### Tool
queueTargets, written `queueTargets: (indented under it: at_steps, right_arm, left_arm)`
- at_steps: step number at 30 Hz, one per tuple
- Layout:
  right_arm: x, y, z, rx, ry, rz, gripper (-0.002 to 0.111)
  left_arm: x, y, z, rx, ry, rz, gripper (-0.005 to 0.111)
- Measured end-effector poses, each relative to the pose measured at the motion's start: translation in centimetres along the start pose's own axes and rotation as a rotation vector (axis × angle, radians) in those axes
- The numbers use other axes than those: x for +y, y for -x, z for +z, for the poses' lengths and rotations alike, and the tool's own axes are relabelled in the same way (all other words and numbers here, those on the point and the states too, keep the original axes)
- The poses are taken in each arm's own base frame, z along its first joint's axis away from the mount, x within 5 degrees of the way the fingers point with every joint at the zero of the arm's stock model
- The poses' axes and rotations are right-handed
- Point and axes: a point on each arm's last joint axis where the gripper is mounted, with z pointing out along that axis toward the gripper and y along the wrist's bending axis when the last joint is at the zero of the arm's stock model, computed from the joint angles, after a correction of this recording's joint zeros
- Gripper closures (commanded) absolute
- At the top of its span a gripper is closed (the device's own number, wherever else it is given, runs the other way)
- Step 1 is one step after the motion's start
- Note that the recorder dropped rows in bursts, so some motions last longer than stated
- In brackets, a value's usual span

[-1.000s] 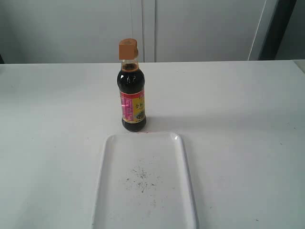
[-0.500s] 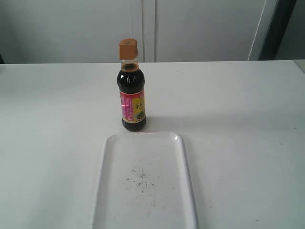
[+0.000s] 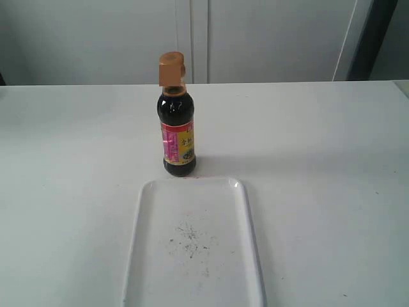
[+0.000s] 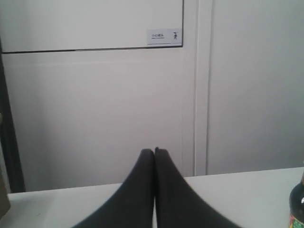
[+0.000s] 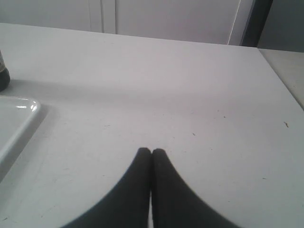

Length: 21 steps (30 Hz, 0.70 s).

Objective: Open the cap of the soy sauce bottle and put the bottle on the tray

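Both sets of jaws are clenched on nothing: the left gripper (image 4: 154, 153) faces the back wall, the right gripper (image 5: 151, 153) hovers over bare table (image 3: 319, 141). The soy sauce bottle (image 3: 176, 128) stands upright mid-table, just behind the tray (image 3: 137, 256) at the near edge, its cap (image 3: 171, 68) apparently unopened. Nothing is started; next, one arm should probably steady the bottle while the other lifts the flap. Only the exterior view shows the cap.

Exterior frontal; wrists low, sharing bottle (image 3: 177, 121).
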Motion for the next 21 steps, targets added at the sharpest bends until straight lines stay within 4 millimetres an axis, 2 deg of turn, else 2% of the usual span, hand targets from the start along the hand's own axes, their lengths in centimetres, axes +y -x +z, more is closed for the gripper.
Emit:
queueTargets:
  at_steps: [9, 21]
  right_arm:
    - [0.0, 0.0, 0.0, 0.0, 0.0, 0.0, 0.108]
    - [0.0, 0.0, 0.0, 0.0, 0.0, 0.0, 0.108]
  left_arm:
    - [-1.3, 0.6, 5.2, -0.024, -0.204, 0.019, 0.107]
    - [-3.7, -0.9, 13.4, -0.03, -0.614, -0.102, 0.107]
